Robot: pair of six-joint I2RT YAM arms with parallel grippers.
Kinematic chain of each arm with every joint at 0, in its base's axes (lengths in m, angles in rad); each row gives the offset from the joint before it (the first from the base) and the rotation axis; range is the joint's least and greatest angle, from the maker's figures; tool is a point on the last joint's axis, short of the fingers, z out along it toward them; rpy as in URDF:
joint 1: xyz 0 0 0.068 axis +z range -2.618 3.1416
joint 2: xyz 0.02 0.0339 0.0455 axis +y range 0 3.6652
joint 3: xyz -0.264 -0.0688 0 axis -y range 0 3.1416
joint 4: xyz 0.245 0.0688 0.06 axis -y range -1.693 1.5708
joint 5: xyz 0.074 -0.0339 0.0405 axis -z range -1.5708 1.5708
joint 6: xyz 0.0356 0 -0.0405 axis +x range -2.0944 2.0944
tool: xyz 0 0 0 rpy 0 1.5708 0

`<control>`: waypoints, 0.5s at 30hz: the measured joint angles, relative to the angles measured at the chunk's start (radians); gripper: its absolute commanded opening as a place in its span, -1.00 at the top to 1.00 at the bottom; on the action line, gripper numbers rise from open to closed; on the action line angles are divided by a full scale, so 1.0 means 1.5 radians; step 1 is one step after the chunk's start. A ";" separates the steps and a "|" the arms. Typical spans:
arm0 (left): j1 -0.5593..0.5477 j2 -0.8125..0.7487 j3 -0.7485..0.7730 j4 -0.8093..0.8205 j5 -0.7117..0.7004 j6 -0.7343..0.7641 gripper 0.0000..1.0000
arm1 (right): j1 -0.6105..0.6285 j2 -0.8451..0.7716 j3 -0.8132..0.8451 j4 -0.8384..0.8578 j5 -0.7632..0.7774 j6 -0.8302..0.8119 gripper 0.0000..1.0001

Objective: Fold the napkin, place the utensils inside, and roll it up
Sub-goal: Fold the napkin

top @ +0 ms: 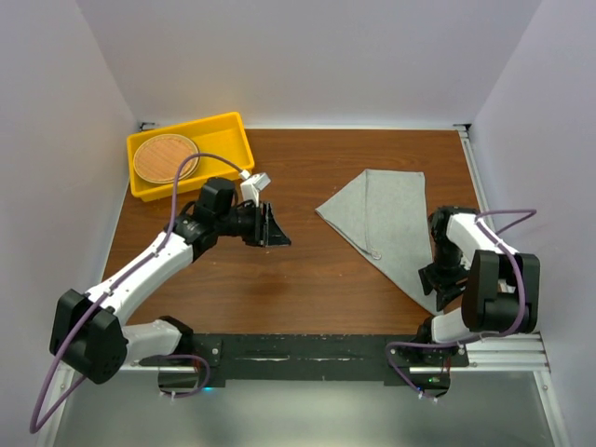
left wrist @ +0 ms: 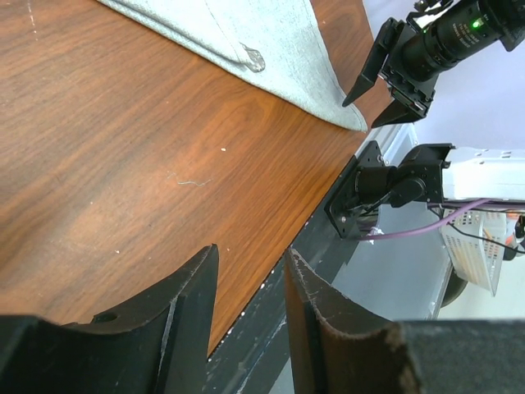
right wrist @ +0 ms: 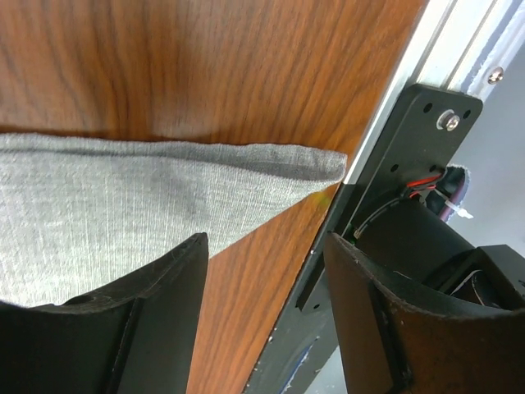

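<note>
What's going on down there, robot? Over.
Left pincer open, empty. Right pincer open at plain grey fabric napkin's near corner. No cutlery in view.

The left arm (top: 140,270) and right arm (top: 466,228) have white links and black joints. A purple cable (top: 510,215) loops along each. The fingers (left wrist: 184,304) are black, tapered blades.

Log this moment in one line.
napkin: folded, table's right | left gripper: open, empty, mid-table | right gripper: open, over napkin's near corner
</note>
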 measured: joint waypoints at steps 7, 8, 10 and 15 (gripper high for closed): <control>0.009 0.012 0.017 -0.016 -0.004 0.003 0.16 | 0.000 0.035 -0.001 0.023 -0.006 0.028 -0.21; 0.010 0.015 0.020 -0.017 -0.005 0.003 0.16 | 0.000 0.041 -0.005 0.035 -0.010 0.036 -0.18; 0.013 0.020 0.025 -0.018 -0.005 0.003 0.16 | 0.000 0.048 -0.015 0.052 -0.013 0.048 -0.17; 0.016 0.029 0.028 -0.020 -0.008 0.003 0.16 | 0.000 0.048 -0.026 0.067 -0.011 0.074 -0.05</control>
